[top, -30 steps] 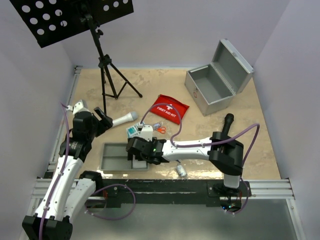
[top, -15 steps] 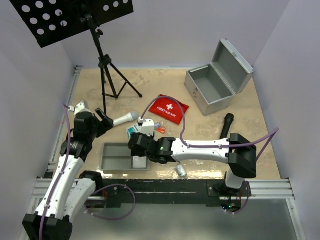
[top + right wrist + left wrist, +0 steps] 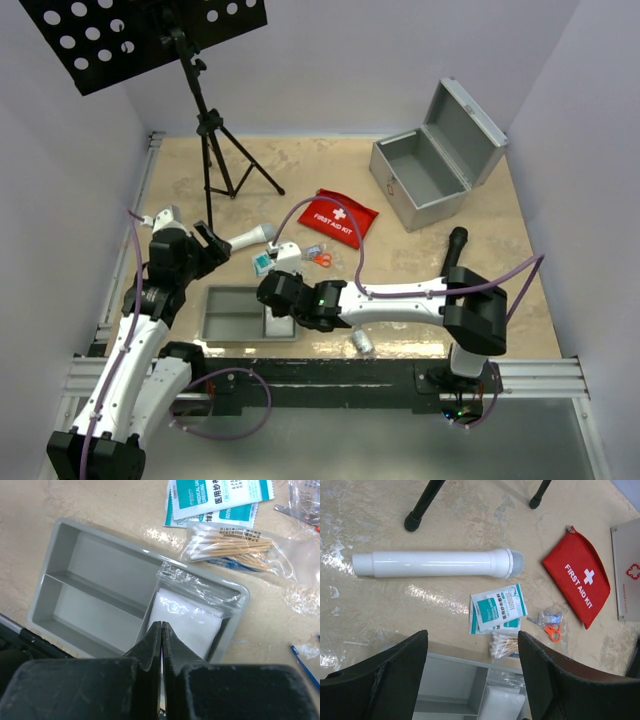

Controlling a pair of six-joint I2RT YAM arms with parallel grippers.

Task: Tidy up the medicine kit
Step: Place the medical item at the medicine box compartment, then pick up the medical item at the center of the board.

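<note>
The right gripper point(image 3: 161, 625) is closed, its tips at the gauze packet point(image 3: 187, 620) in the right compartment of the tray point(image 3: 95, 615). The left gripper point(image 3: 470, 637) gapes empty, lower frame. In the top view, the open case point(image 3: 430, 170) sits upper right, the pouch point(image 3: 338, 217) centre.

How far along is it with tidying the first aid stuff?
Early. Done: one white packet lies in the grey tray. In hand: nothing clearly; the right gripper is shut above that packet, the left gripper open. Left: cotton swabs, dressing packets and red pouch lie loose; the metal case is empty.
</note>
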